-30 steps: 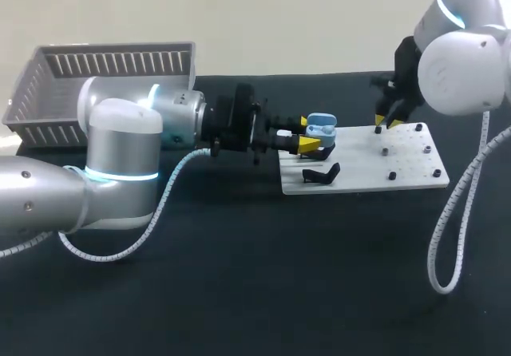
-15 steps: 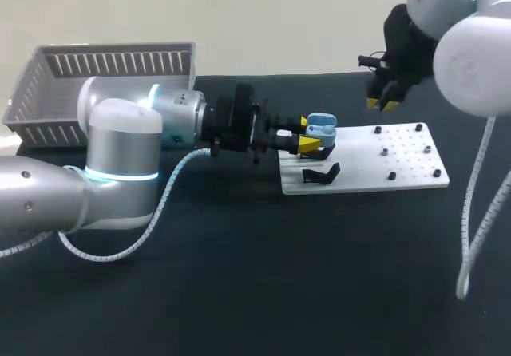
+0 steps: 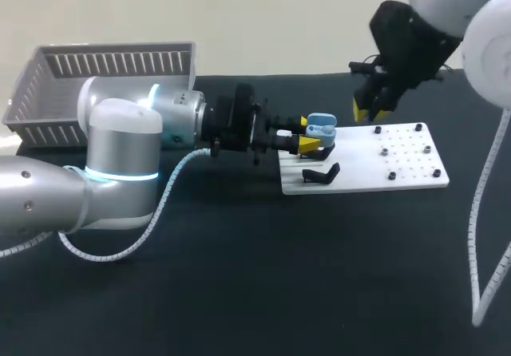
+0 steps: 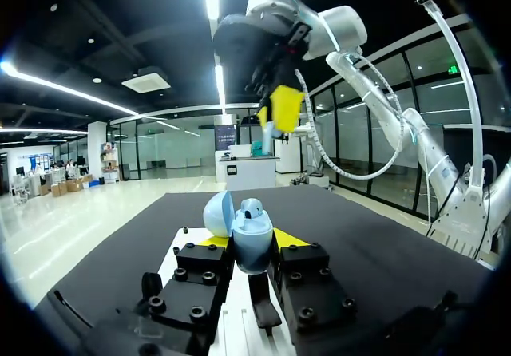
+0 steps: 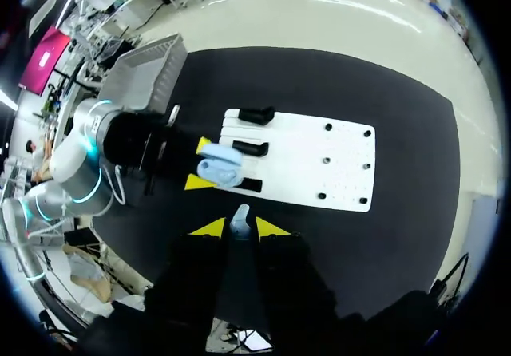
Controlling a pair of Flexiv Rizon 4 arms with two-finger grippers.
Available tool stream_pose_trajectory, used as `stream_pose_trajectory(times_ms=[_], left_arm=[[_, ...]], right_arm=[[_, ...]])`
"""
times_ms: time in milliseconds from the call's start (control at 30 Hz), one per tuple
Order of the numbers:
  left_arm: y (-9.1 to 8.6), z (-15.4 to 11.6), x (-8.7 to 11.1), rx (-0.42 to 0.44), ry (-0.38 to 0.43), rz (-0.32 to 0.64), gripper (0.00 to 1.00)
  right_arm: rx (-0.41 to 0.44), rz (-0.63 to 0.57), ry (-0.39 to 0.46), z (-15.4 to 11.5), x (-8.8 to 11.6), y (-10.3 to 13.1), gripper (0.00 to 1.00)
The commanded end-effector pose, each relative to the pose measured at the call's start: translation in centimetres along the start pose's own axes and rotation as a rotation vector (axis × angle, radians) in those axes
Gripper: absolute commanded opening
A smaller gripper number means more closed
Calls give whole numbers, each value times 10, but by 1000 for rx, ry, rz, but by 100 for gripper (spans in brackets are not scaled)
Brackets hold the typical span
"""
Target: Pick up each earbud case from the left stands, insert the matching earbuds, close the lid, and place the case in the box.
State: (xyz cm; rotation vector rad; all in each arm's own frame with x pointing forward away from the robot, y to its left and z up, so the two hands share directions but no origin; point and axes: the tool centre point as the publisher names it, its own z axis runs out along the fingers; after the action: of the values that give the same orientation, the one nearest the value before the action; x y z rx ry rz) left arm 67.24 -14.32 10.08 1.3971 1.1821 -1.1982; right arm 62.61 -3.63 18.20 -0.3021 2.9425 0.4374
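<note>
Earbud case (image 3: pixel 322 123), pale blue with its lid open, sits clamped in the left gripper (image 3: pixel 306 133) at the stand end of the white board (image 3: pixel 399 172). The right gripper (image 5: pixel 239 230), narrowly closed above the table, pinches an earbud (image 5: pixel 240 215).

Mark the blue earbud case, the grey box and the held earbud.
blue earbud case (image 4: pixel 254 246): left wrist view, its rounded body.
grey box (image 3: pixel 120 59): head view, slatted back wall.
earbud (image 5: pixel 241 216): right wrist view, its tip.
</note>
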Motion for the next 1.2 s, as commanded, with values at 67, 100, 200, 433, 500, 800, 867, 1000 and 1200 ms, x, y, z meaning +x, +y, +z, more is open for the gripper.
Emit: stream_pose_trajectory(times_ms=[67, 100, 200, 433, 500, 800, 867, 1000, 1200], left_arm=[[-1, 0, 1, -6, -3, 4, 0], [-1, 0, 1, -6, -3, 4, 0], [-1, 0, 1, -6, -3, 4, 0], [-1, 0, 1, -6, -3, 4, 0], [-1, 0, 1, -6, -3, 4, 0], [-1, 0, 1, -6, -3, 4, 0], [-1, 0, 1, -6, -3, 4, 0], [-1, 0, 1, -6, -3, 4, 0], [-1, 0, 1, -6, -3, 4, 0]], right_arm=[[24, -51, 83, 7, -4, 27, 0], [31, -62, 92, 9, -4, 29, 0], [39, -89, 114, 13, -4, 35, 0], [45, -136, 132, 21, -7, 50, 0], [43, -146, 129, 22, -7, 53, 0], [58, -154, 118, 35, -19, 56, 0], [54, -150, 110, 35, -21, 55, 0], [54, -141, 104, 38, -23, 53, 0], [54, -134, 95, 42, -26, 52, 0]])
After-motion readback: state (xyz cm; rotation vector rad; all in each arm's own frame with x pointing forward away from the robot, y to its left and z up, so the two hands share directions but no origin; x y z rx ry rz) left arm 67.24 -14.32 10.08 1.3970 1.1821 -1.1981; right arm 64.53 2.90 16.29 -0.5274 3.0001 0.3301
